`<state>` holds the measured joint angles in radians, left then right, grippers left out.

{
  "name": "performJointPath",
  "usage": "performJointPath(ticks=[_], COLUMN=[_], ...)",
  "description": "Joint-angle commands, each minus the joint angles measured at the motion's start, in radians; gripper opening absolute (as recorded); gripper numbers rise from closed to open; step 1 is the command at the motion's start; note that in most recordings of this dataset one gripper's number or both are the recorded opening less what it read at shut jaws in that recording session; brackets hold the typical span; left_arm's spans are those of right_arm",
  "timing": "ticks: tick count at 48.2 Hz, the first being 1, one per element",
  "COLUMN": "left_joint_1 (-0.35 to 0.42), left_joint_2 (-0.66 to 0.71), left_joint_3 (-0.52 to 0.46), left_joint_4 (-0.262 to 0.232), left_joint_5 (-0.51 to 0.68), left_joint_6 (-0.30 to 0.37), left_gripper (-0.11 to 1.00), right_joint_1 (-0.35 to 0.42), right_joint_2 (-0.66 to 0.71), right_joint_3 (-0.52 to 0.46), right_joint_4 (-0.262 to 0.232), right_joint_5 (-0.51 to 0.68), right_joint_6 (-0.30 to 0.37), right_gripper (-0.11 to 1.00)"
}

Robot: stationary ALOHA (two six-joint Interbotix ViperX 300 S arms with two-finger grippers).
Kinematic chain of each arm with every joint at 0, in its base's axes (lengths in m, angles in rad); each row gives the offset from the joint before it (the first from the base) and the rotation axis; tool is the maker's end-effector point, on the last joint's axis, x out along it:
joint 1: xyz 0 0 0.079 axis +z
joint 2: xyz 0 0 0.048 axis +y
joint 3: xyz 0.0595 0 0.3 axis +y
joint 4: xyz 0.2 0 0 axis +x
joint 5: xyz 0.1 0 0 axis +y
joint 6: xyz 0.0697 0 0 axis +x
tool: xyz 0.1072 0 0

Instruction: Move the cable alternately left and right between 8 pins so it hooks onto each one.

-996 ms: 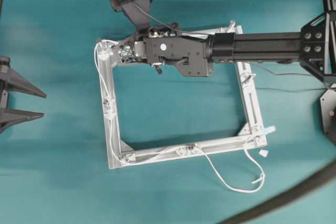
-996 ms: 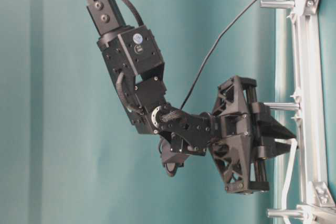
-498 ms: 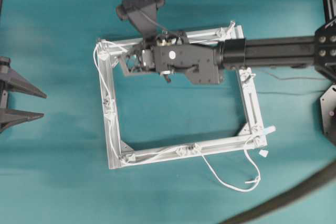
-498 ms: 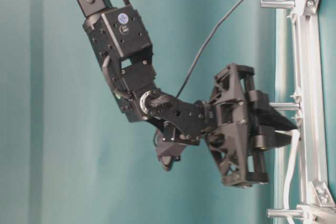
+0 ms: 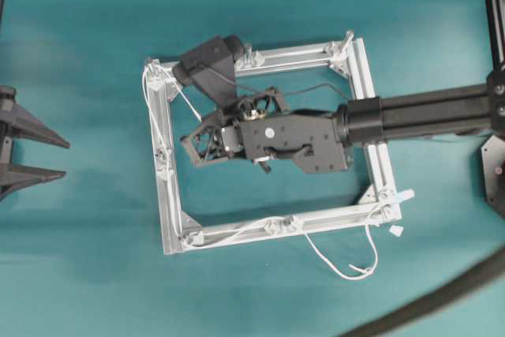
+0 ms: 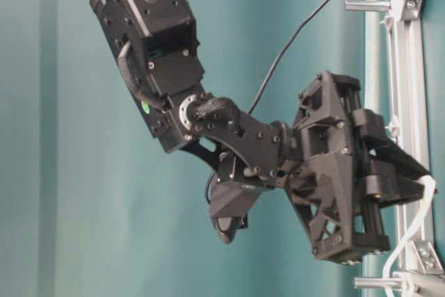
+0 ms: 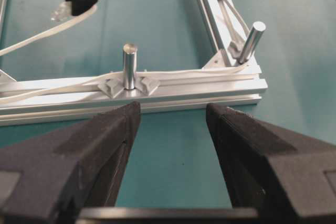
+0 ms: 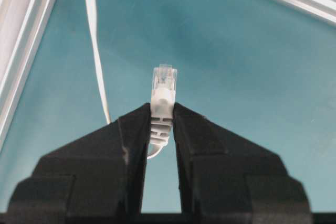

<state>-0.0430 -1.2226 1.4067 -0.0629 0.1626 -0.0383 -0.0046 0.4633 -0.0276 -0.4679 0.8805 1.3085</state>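
Right wrist view: the right hand (image 8: pixel 161 129), matte black and wedge-shaped, pinches the cable's (image 8: pixel 96 51) ribbed white plug (image 8: pixel 163 95) at frame centre. The thin cord trails to the upper left beside the ridged aluminium frame (image 8: pixel 21 51). A hard pull could likely tug it off slim silvery pins (image 7: pixel 129 66). The left hand (image 7: pixel 170 129) sits spread wide.

square silver aluminium-rail frame (image 5: pixel 269 229): brushed metal, dull sheen | upright silvery pins (image 7: pixel 129 66): polished metal, glossy | thin white cable (image 8: pixel 94 40): smooth plastic; clear-tipped plug (image 8: pixel 163 90) | black gripper fingers (image 8: pixel 130 145): matt, grainy plastic | teal table cover (image 5: pixel 79 258): matt cloth
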Motion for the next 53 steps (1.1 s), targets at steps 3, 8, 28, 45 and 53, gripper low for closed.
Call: performJointPath(ticks=[3, 8, 28, 45, 53], left_joint_1=[-0.003, -0.003, -0.002, -0.002, -0.002], left_joint_2=[-0.035, -0.095, -0.178, -0.178, -0.178], left_joint_3=[-0.006, -0.003, -0.005, -0.005, -0.005], left_joint_4=[0.003, 0.003, 0.003, 0.003, 0.003], left_joint_5=[0.008, 0.023, 0.064, 0.064, 0.064], left_joint_6=[-0.009, -0.003, -0.005, -0.005, -0.005], left_gripper=[0.65, 0.65, 0.65, 0.65, 0.65], right_joint_1=[0.015, 0.015, 0.017, 0.017, 0.021], right_joint_2=[-0.054, -0.057, -0.060, -0.063, -0.078], right_joint_3=[0.002, 0.005, 0.008, 0.008, 0.021], right_joint_4=[0.003, 0.003, -0.005, -0.009, -0.009], right_joint_5=[-0.057, -0.101, -0.178, -0.276, -0.264], right_joint_6=[-0.005, -0.005, -0.126, -0.279, -0.285], right_gripper=[0.15, 0.15, 0.15, 0.15, 0.15])
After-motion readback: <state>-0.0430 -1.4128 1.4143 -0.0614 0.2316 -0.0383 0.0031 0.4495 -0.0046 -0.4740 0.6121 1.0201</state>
